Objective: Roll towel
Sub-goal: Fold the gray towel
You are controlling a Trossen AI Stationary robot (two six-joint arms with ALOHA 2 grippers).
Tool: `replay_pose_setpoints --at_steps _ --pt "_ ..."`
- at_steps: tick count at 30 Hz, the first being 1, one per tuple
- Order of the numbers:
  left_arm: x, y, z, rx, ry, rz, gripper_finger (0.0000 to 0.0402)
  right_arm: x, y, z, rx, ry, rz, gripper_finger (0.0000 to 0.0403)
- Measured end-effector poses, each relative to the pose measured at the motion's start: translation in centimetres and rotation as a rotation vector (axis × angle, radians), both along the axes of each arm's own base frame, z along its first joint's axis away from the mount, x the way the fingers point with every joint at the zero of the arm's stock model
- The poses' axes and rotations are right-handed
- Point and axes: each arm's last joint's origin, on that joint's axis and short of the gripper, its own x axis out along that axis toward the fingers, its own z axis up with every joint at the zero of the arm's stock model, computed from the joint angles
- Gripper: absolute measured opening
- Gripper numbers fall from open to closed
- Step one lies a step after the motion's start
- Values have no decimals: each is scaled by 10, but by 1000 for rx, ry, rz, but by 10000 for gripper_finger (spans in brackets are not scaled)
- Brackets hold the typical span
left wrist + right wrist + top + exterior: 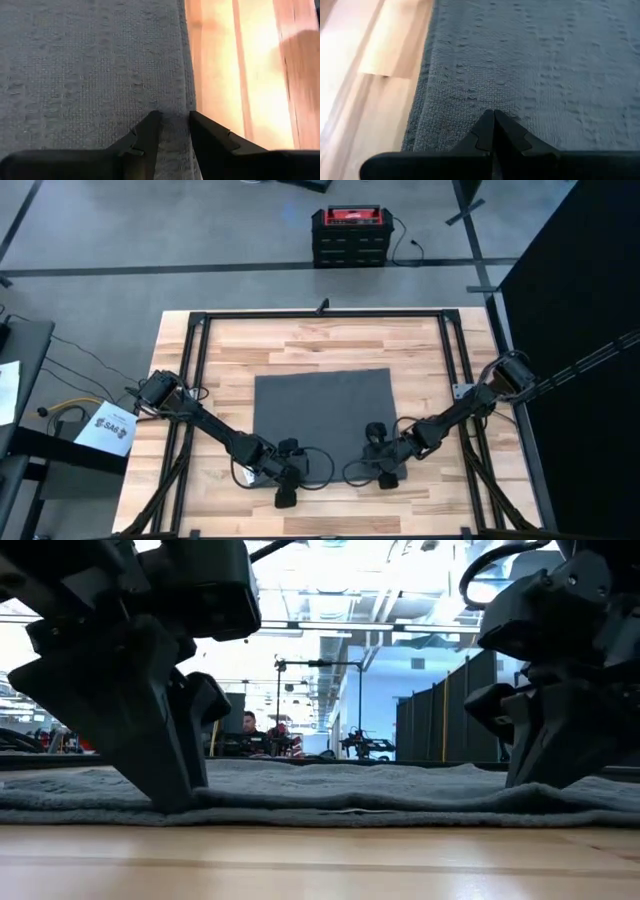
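The towel (322, 412) lies flat in the middle of the bench (320, 345), both grippers at its near corners. The left gripper (174, 131) stands narrowly parted over the hem, while the right gripper (493, 125) looks pinched onto cloth (soft, limp stuff). It should fold easily; take both near corners together.

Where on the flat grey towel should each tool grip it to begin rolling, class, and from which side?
Grip the towel at its two near corners, coming from the front edge: it lies flat with that hem free. The left tool and right tool sit there.
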Motion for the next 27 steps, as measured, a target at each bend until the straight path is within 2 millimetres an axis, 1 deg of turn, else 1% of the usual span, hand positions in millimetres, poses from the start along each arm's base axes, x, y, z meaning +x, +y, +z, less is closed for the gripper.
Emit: replay_pose_setpoints --at_steps 5,7,9,12,14,16,18,19,22,23,25,27 --pt "-2 -6 2 -32 1 -41 95 -8 -3 11 -12 29 8 0" --pt "-1 -9 7 -46 -2 -63 95 -12 1 21 15 9 33 0" --pt "2 -11 17 -50 -25 -87 95 -16 5 32 70 -19 47 0" --pt "10 -10 35 6 -93 -138 95 -22 11 42 123 -38 41 0" --pt "14 -2 42 112 -133 -152 95 -23 12 44 142 -43 20 0" --pt "19 17 45 276 -138 -111 95 -22 12 38 131 -21 -2 0" --pt "23 45 43 447 -88 5 95 -20 11 26 105 15 -13 0" --pt "25 62 41 502 -37 63 95 -19 11 21 92 33 -15 0" --pt "27 110 29 531 88 173 95 -18 10 6 55 83 -24 0" --pt "27 124 25 518 118 190 95 -18 11 5 46 97 -24 0" --pt "22 146 17 499 196 198 95 -22 7 3 9 149 -30 0" --pt "14 164 12 511 303 203 95 -26 -2 4 -42 214 -40 0"
